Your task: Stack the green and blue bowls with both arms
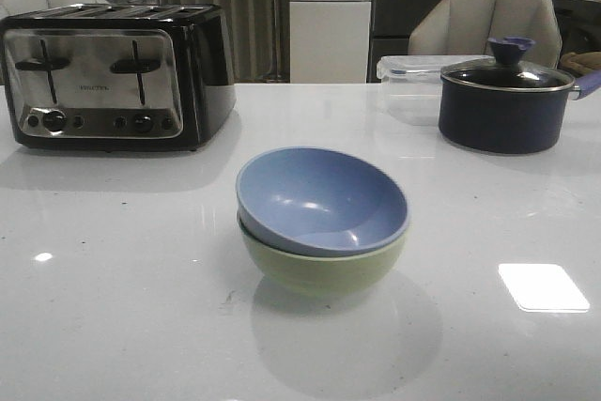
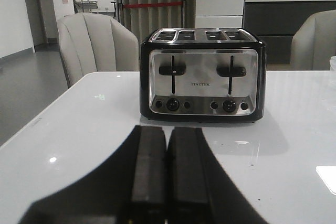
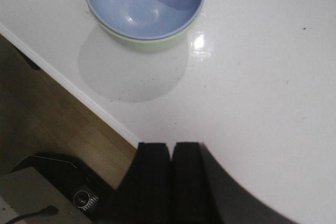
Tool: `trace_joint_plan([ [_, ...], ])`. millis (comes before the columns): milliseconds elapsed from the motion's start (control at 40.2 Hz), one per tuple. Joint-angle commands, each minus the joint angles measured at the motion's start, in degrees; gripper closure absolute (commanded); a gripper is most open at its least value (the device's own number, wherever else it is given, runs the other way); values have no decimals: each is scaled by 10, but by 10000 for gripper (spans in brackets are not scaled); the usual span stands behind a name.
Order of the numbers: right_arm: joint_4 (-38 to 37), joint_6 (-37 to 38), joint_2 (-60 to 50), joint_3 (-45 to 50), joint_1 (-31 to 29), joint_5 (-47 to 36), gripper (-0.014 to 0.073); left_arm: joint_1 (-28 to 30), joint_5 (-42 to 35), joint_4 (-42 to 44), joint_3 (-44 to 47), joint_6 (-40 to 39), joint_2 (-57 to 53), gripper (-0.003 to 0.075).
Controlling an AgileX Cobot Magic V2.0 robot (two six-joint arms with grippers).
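Observation:
The dusty blue bowl (image 1: pixel 321 199) sits nested inside the pale green bowl (image 1: pixel 319 269) at the middle of the white table, slightly tilted. The stack also shows in the right wrist view, the blue bowl (image 3: pixel 144 3) on the green bowl's rim (image 3: pixel 149 44). My right gripper (image 3: pixel 171 148) is shut and empty, well away from the bowls near the table's edge. My left gripper (image 2: pixel 167 132) is shut and empty, facing the toaster. Neither arm shows in the front view.
A black and chrome toaster (image 1: pixel 113 77) stands at the back left, also in the left wrist view (image 2: pixel 203 74). A dark blue lidded pot (image 1: pixel 507 100) and a clear plastic container (image 1: pixel 413 82) stand at the back right. The table's edge (image 3: pixel 73 90) and floor show in the right wrist view.

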Motion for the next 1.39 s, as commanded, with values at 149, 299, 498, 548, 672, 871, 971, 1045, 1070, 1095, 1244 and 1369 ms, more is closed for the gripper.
trace_joint_plan([
  [149, 5, 0, -2, -15, -3, -37, 550, 1, -53, -6, 3, -1, -11, 622],
  [299, 5, 0, -2, -15, -3, -37, 550, 1, -53, -6, 3, -1, -11, 622],
  [498, 5, 0, -2, -15, -3, -37, 550, 1, -53, -6, 3, -1, -11, 622],
  [548, 5, 0, -2, -15, -3, -37, 550, 1, -53, -6, 3, -1, -11, 622],
  [672, 5, 0, -2, -15, -3, -37, 550, 1, -53, -6, 3, -1, -11, 622],
  [871, 1, 0, -41, 1, -35, -46, 550, 1, -53, -6, 3, -1, -10, 622],
  [971, 1, 0, -100, 37, -93, -79, 550, 1, -53, -6, 3, -1, -10, 622],
  [1045, 1, 0, -154, 73, -142, -121, 550, 1, -53, -6, 3, -1, -10, 622],
  [1070, 1, 0, -177, 89, -154, -140, 550, 1, -53, -6, 3, -1, -10, 622],
  [1095, 1, 0, -199, 105, -170, -159, 550, 1, -53, -6, 3, -1, -10, 622],
  [1244, 1, 0, -311, 197, -244, -264, 550, 1, -53, -6, 3, -1, -10, 622],
  [1369, 5, 0, -366, 268, -270, -353, 550, 1, -53, -6, 3, -1, -10, 622],
])
